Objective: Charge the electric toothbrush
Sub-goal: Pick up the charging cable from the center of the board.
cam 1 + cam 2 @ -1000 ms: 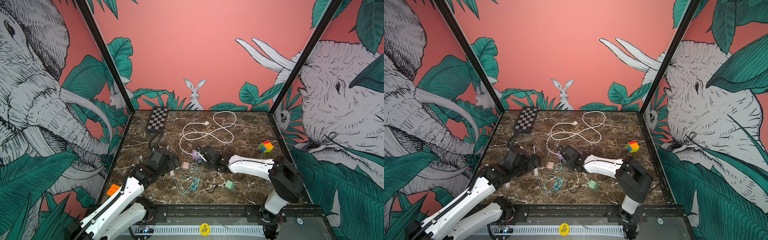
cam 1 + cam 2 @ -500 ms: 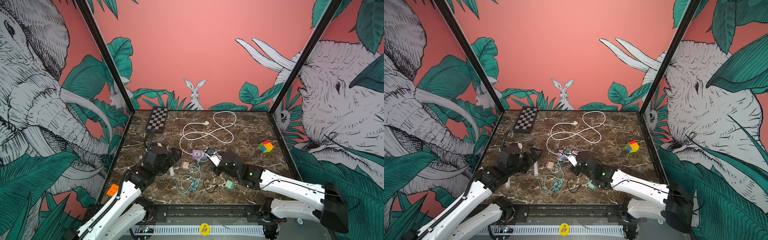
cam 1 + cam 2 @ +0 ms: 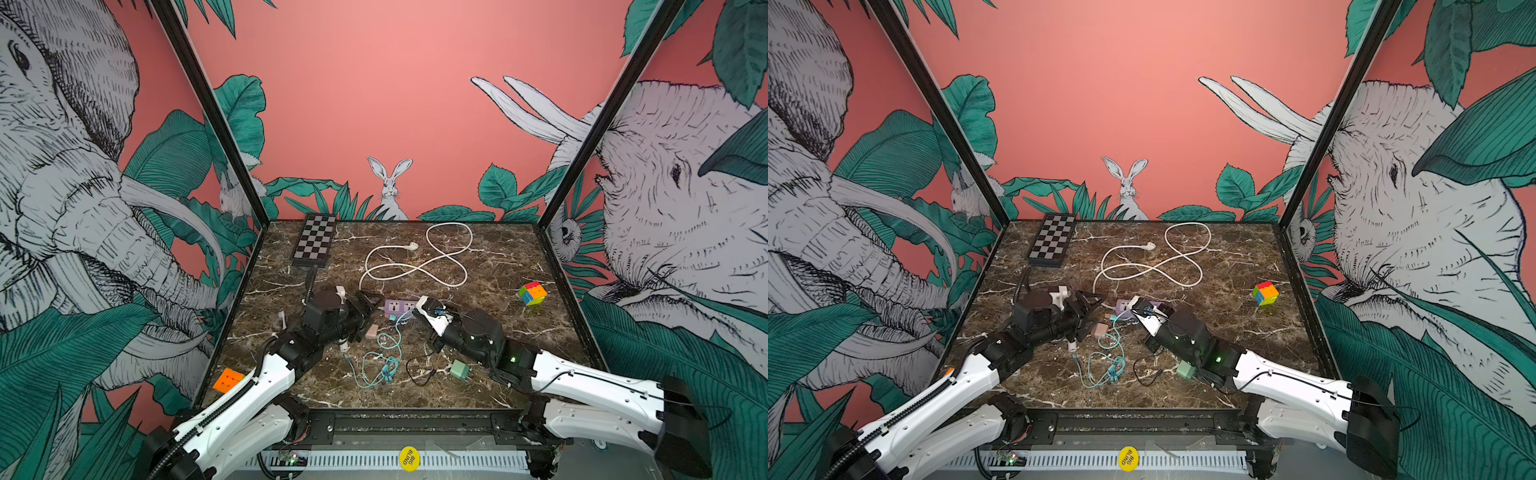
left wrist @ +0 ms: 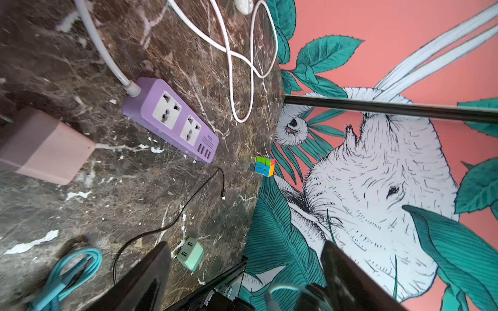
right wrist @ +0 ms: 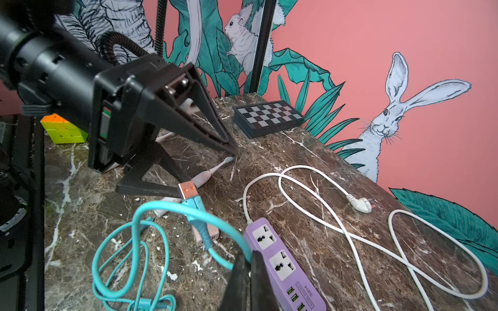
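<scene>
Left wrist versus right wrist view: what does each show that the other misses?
Left wrist only: the green charger, the thin black cable and the cube by the right wall. Right wrist only: the toothbrush, the chessboard and a second cube. Both: the purple power strip, its white cord, the pink charger and the teal cable.

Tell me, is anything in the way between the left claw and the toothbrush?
Nothing visible. The open left gripper hangs well above the toothbrush lying on the table; the teal cable's plug sticks up beside them, not between.
</scene>
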Controlling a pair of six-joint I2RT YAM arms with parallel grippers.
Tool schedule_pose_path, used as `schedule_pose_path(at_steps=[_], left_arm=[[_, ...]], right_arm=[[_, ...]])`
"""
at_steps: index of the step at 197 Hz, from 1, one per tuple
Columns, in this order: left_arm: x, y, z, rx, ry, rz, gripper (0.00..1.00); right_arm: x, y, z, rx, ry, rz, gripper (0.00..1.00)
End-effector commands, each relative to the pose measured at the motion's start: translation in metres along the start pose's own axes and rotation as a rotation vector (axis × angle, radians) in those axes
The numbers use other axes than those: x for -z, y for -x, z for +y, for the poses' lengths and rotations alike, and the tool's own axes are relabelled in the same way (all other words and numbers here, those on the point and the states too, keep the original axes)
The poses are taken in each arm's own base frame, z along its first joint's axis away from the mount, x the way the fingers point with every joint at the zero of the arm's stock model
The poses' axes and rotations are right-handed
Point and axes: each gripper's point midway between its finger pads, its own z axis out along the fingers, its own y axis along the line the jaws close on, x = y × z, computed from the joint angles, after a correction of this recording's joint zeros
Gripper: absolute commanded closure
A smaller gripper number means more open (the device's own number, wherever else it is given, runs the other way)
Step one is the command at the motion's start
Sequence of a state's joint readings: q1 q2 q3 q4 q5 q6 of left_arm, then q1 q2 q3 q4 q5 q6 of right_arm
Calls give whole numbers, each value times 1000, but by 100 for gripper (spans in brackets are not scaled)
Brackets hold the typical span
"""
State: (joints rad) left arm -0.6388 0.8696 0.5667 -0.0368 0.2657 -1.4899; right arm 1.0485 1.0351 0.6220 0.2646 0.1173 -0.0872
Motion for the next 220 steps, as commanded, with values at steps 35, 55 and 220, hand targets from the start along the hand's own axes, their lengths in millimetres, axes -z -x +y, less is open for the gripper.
schedule_pose_path(at_steps=[35,55,220], left_arm=[[-4,-17,-19,1,-75,53,30],[-6,-20,-15,-5,-58,70,35],[-14,-33,-17,-54,-34,113,66]], right_arm=[[0,15,-6,17,-44,-56,100],[0,16,-8,20,-56,-52,100],[-4,14,1,45,-28,-34,100]])
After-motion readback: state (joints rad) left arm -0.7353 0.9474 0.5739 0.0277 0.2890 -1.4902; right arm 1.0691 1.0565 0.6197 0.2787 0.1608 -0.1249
